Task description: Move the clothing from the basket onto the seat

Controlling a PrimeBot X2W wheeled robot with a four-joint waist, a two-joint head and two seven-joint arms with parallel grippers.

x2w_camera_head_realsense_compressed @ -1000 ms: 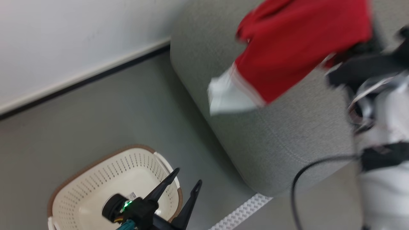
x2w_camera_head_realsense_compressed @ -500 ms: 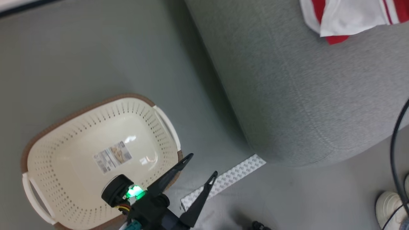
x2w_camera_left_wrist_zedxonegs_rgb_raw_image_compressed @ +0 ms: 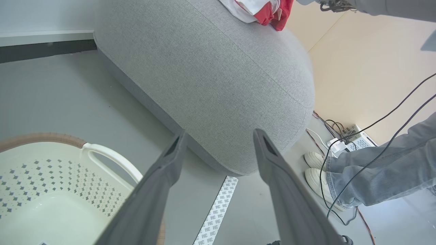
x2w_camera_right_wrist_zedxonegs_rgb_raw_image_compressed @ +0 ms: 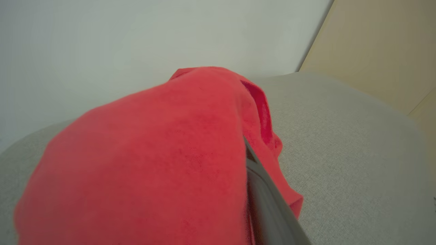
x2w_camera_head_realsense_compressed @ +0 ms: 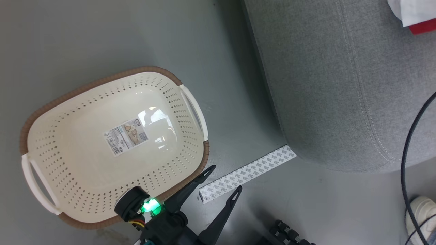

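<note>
The cream basket stands on the grey floor with just its sticker label inside; its near corner also shows in the left wrist view. My left gripper hangs open and empty beside the basket's right rim, fingers spread. The grey seat fills the upper right. Red and white clothing lies on its far corner. In the right wrist view, red clothing drapes over my right gripper above the seat; one dark finger shows, the other is hidden.
A white patterned strip lies on the floor between basket and seat. A black cable hangs at the right. A person in jeans and white shoes stands by the seat's near end.
The head camera has swung down toward the basket. The red clothing, held up over the seat before, now lies at the picture's top right corner. My left gripper stays open.
</note>
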